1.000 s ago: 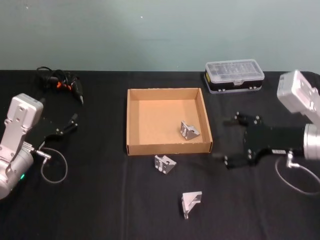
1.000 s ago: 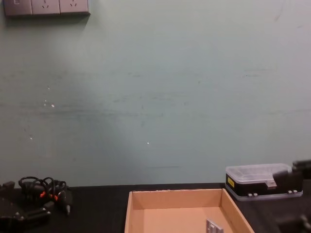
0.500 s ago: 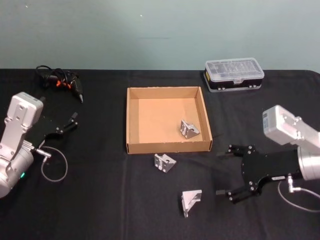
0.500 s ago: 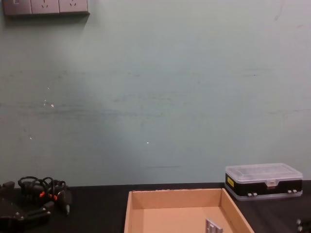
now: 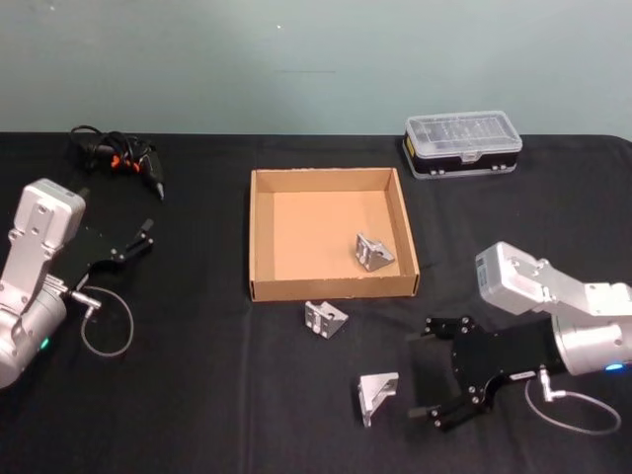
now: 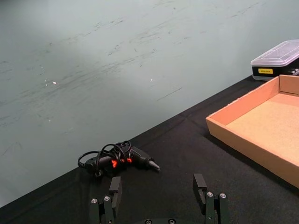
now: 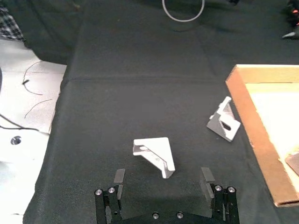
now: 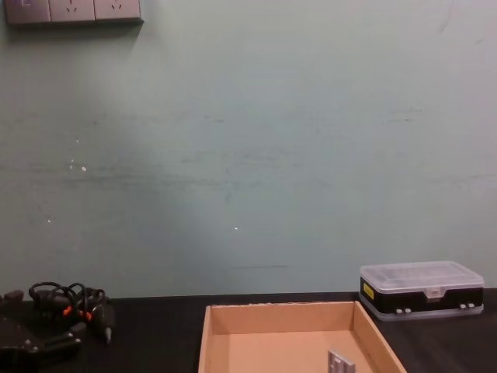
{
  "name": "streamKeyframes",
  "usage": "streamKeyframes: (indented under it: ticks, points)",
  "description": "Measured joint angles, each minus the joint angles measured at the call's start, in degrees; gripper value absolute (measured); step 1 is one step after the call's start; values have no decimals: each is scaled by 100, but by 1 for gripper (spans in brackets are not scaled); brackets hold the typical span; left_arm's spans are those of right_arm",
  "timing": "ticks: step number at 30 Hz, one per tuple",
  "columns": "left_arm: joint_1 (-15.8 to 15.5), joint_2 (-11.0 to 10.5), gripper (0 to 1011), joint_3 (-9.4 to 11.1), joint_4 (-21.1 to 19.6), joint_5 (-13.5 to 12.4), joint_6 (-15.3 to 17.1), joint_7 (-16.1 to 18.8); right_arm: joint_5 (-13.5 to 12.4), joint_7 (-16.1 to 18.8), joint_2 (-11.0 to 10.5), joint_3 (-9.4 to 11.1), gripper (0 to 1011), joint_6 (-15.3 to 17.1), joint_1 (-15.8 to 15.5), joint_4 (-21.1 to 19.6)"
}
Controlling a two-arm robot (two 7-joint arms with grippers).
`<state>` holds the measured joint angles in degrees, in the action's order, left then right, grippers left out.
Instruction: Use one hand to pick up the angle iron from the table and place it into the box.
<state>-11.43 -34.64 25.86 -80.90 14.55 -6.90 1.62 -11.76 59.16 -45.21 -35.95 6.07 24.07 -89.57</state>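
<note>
One angle iron [image 5: 377, 397] lies on the desk [image 5: 197, 395] well in front of the box [image 5: 331, 288], off its front right corner. The right pincer [image 5: 415, 376] is low over the desk just to the right of this piece, with its fingertips pointing at it. In the right wrist view the piece sits just ahead of the gap between the two fingers and touches neither. That pincer is spread wide, clearly wider than the piece, and holds nothing. A second angle iron [image 5: 325, 319] rests just in front of the box's front wall, near its middle and apart from the first. A third angle iron [image 5: 373, 253] lies inside the box, toward its right wall. The desk is bare black cloth in front of the box and to both sides of the first piece, so there is open room around it, and the box has no lid. The left pincer [image 5: 146, 237] is well to the left of the box, fingers wide apart and empty. A clear-lidded plastic case [image 5: 462, 144] stands behind the box's right rear corner. A tangle of cable [image 5: 118, 160] lies behind and to the left of the box.
</note>
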Motion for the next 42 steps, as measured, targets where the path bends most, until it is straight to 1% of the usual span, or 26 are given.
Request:
streamKeyframes:
  ticks: [4,7,8,10,19,35,42]
  points:
    - [0,0,1000,0,0,0,0,0,43,56,78,-161,1003,-25,106,118]
    - [0,0,1000,0,0,0,0,0,55,77,113,-249,1002,-48,158,181]
    - [0,0,1000,0,0,-1,0,0,55,77,113,-249,1003,-48,158,181]
    - [0,0,1000,0,0,0,0,0,75,83,145,-333,1003,-59,214,235]
    - [0,0,1000,0,0,0,0,0,100,83,269,-523,1003,-99,396,445]
    - [0,0,1000,0,0,0,0,0,83,29,517,-806,1003,-155,736,927]
    - [0,0,1000,0,0,0,0,0,31,-45,537,-871,1003,-161,812,1005]
